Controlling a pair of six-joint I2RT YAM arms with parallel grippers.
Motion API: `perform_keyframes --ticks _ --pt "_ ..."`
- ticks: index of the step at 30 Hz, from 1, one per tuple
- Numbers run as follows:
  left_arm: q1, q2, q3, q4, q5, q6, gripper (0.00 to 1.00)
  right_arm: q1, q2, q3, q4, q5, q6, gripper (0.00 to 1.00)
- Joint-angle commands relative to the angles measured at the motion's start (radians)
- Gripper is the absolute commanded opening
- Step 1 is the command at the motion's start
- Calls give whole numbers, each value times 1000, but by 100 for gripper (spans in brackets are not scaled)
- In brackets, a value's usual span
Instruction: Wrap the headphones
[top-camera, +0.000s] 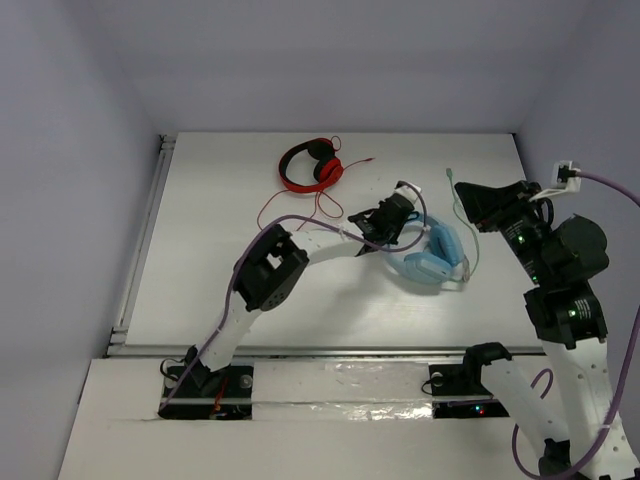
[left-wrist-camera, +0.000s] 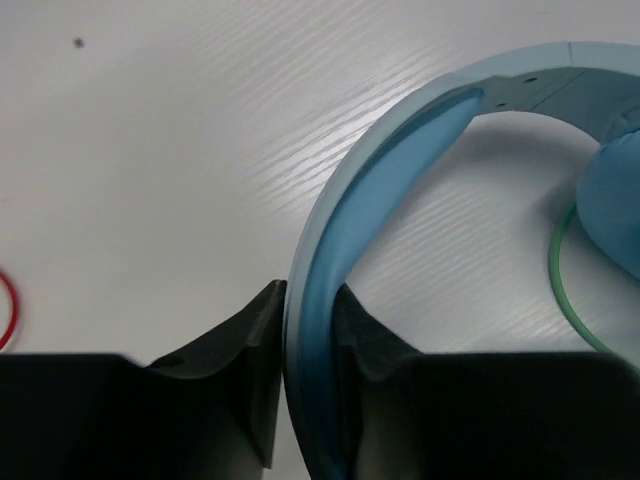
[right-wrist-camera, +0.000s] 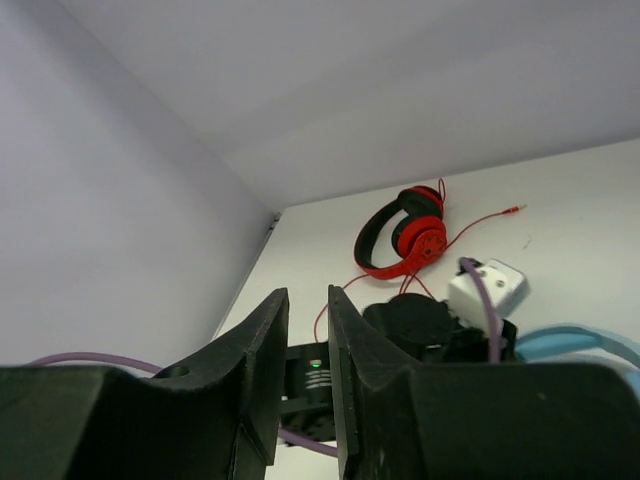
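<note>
The right gripper (right-wrist-camera: 306, 300) has its jaws slightly apart — nothing between them. Beyond, red-and-black headphones (right-wrist-camera: 405, 235) lie on the white table (right-wrist-camera: 570, 190); a light-blue headband (right-wrist-camera: 560, 342) shows at right.

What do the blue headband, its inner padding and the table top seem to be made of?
Headband: likely hard plastic, matte light blue; seams and small holes show. Padding: seems soft, smooth leatherette over foam, faint sheen; not certain. Table top: white board, probably laminate, with fine printed wood grain.

A lab test cell: white table (top-camera: 220, 290) boxed by plain walls (top-camera: 340, 60).
</note>
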Motion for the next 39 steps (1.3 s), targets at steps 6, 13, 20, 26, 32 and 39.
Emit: perform_keyframes --ticks 6,13,20,26,32,39 --pt "2 -151 -165 37 -109 -72 47 1 25 -26 46 -54 -4 30" --pt "13 -63 -81 8 -27 -24 64 1 23 -26 27 -47 -10 31" --pt "44 17 1 -18 79 -12 61 1 20 -37 20 -42 -10 31" --pt "44 61 25 -26 64 14 41 1 20 -52 35 -45 1 31" --pt "65 -6 -29 -1 70 16 0 1 22 -69 36 -27 -10 26" --pt "180 -412 -209 39 286 -76 0 1 51 -87 110 -57 -21 0"
